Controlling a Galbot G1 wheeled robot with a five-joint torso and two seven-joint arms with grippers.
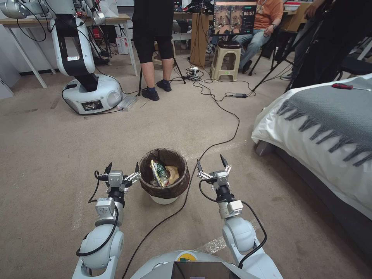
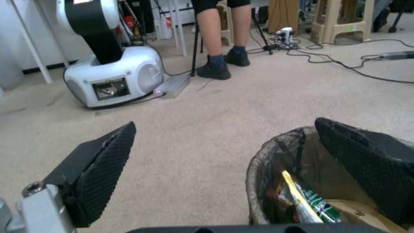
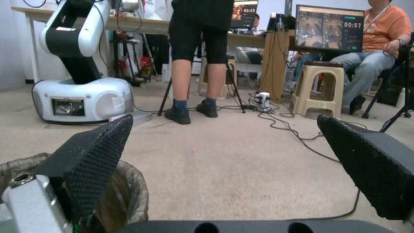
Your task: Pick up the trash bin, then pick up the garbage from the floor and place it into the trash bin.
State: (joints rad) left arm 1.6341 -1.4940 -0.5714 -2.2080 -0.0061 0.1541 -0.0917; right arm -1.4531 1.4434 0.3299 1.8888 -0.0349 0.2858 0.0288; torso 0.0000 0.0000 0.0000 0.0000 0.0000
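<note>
The trash bin (image 1: 164, 176) stands on the carpet just in front of the robot, between its two arms, its dark liner folded over the rim. Inside it lie a green-labelled wrapper (image 1: 159, 173) and a tan paper bag (image 1: 173, 173), so at least some garbage is already in. The left wrist view shows the same green-and-yellow packet (image 2: 307, 202) down inside the liner.

The left gripper (image 1: 121, 169) sits just left of the bin with its fingers spread wide apart; its right finger is at the bin's rim, and in the left wrist view that finger reaches over the liner's edge. It grips nothing. The right gripper (image 1: 211, 163) hovers just right of the bin, fingers also spread, holding nothing, clear of the rim.

No loose litter shows on the carpet around the bin; only a black cable (image 1: 217, 139) runs past on the right. Judging from this, the collecting looks largely done, while the bin itself rests on the floor, not lifted by either arm
</note>
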